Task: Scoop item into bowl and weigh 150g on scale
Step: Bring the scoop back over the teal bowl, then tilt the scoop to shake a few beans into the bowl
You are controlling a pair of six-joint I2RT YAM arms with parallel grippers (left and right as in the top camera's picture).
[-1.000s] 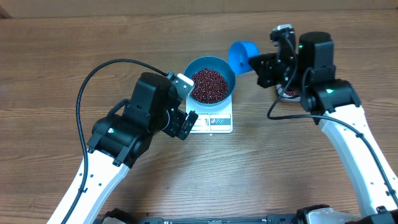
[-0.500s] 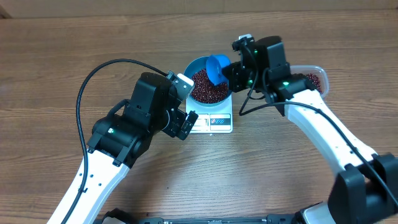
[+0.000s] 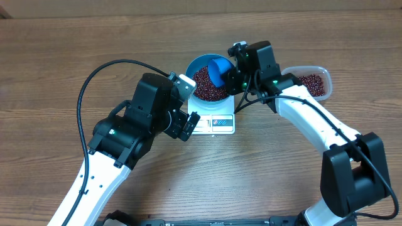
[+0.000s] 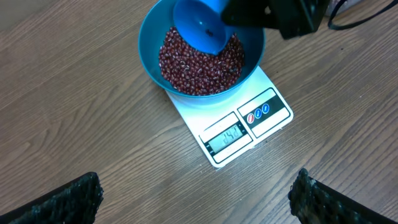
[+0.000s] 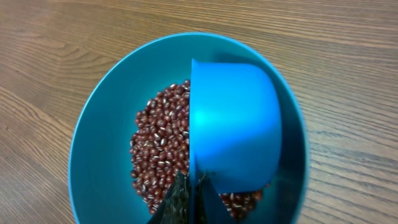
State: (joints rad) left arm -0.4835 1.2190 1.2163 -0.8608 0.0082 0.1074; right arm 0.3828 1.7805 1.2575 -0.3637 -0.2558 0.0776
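Observation:
The blue bowl (image 3: 191, 69) stands on the white scale (image 3: 218, 123), holding a heap of red-brown beans (image 3: 202, 86). My right gripper (image 3: 231, 76) is shut on the handle of a small blue scoop (image 3: 219, 70), which is tipped over inside the bowl above the beans. In the right wrist view the scoop (image 5: 236, 124) covers the right half of the bowl (image 5: 99, 143), with beans (image 5: 158, 146) to its left and the gripper (image 5: 193, 200) clamped on the thin handle. My left gripper (image 4: 199, 211) hangs open to the left of the scale (image 4: 249, 127), holding nothing.
A clear plastic tub (image 3: 321, 74) with more beans (image 3: 309, 83) lies right of the bowl, behind my right arm. A black cable loops over the table at the left. The scale's display is lit with digits.
My right arm swung left from the tub, carrying the scoop over the bowl and lowering it in, tipped. The tub is now uncovered. The left arm has not moved.

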